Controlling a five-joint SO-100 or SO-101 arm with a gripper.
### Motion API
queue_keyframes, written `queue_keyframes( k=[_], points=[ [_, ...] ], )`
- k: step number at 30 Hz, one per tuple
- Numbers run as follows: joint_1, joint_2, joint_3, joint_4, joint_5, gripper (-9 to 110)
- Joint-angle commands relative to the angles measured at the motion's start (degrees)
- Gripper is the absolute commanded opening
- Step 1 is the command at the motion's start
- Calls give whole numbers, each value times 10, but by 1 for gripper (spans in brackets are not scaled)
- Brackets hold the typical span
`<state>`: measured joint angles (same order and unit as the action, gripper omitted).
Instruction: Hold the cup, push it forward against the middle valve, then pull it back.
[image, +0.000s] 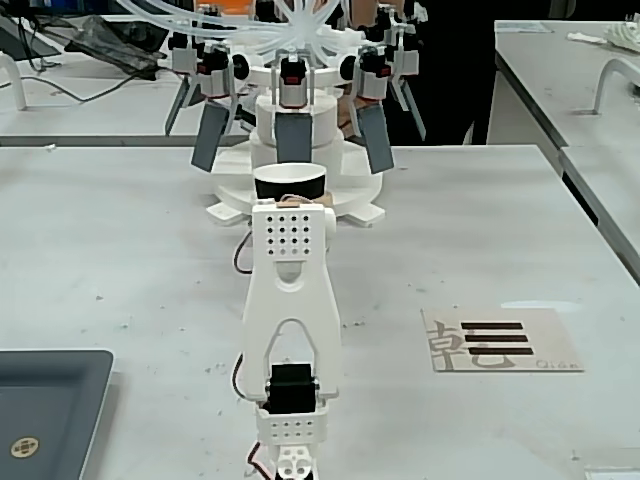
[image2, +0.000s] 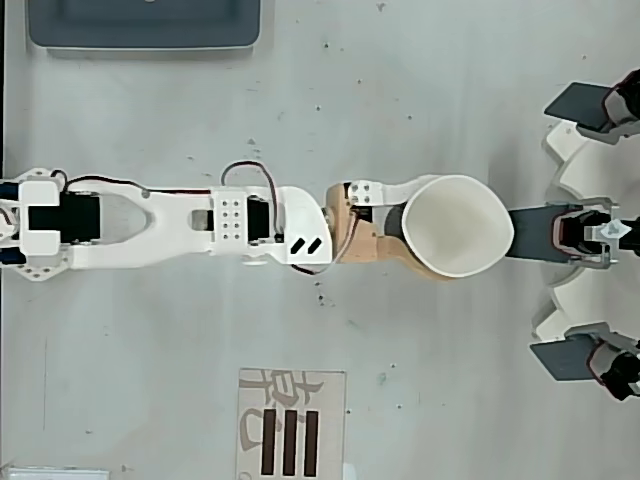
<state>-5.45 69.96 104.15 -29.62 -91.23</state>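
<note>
Between your tool (image2: 425, 232) and the middle valve (image2: 545, 220), the cup (image2: 455, 225) sits clenched in the jaws with its rim squeezed out of round and touching the paddle, so you seem mid-push, with the pull back still ahead.
</note>
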Motion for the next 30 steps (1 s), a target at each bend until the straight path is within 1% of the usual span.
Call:
queue_keyframes(
  k=[1, 13, 16, 20, 23, 26, 30],
  points=[
    [-4, -26, -92, 12, 3, 4],
    [-4, -248, -415, 110, 4, 4],
    [-4, -281, -461, 126, 4, 4],
    [-3, -288, -459, 121, 4, 4],
    [-3, -251, -422, 117, 4, 4],
    [-3, -185, -338, 91, 3, 3],
    [-3, -76, -179, 38, -1, 3]
  ],
)
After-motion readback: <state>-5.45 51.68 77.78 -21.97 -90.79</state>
